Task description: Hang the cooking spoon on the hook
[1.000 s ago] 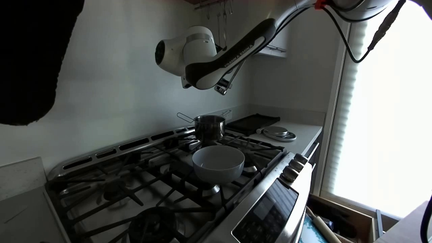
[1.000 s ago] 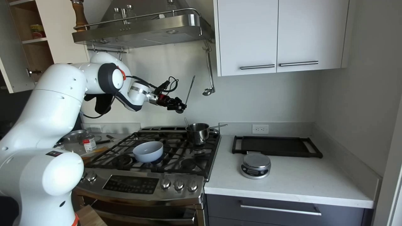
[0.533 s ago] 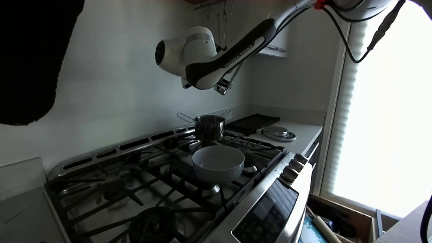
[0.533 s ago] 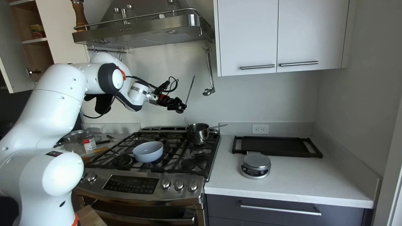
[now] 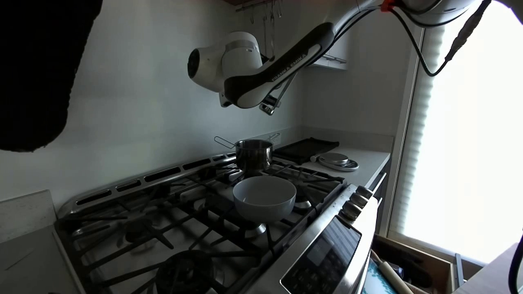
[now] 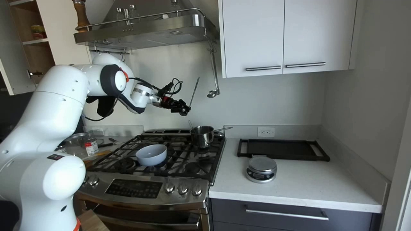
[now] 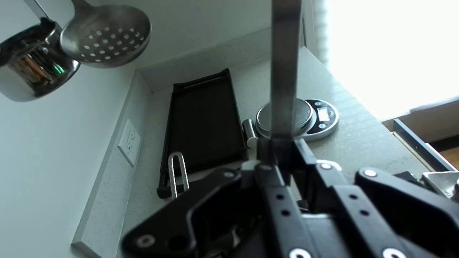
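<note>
One cooking spoon (image 7: 285, 71) is standing handle-up between the fingers (image 7: 304, 154), which are pinching together on its flat metal stem; its head is hiding behind or below them, so I cannot tell its shape. In both exterior views the stem is leaning rather than standing plumb, its free end pointing upward. That grip is probably serving the hanging: the fingers are holding low, leaving the upper end bare for a hook (image 5: 251, 18), and are sitting well below the rail (image 5: 253, 5) themselves. (Whether that end is carrying an eye, I cannot tell; it is running out of the wrist view.)

A perforated skimmer (image 7: 107, 36) and a ladle (image 7: 34, 68) are hanging head down in the wrist view, presumably so that tools are waiting within reach above the stove (image 6: 175, 179). They are probably crowding the path, risking a knock. Below, a pot (image 6: 202, 138) and a bowl (image 6: 151, 156) are resting on the stove, while a black tray (image 6: 279, 148) and a scale (image 6: 262, 164) are lying on the worktop (image 6: 311, 183), apparently out of the way. The hanging itself is waiting to be done; next, the arm (image 6: 48, 112) is likely needing to raise the spoon and offer its end to a hook.
</note>
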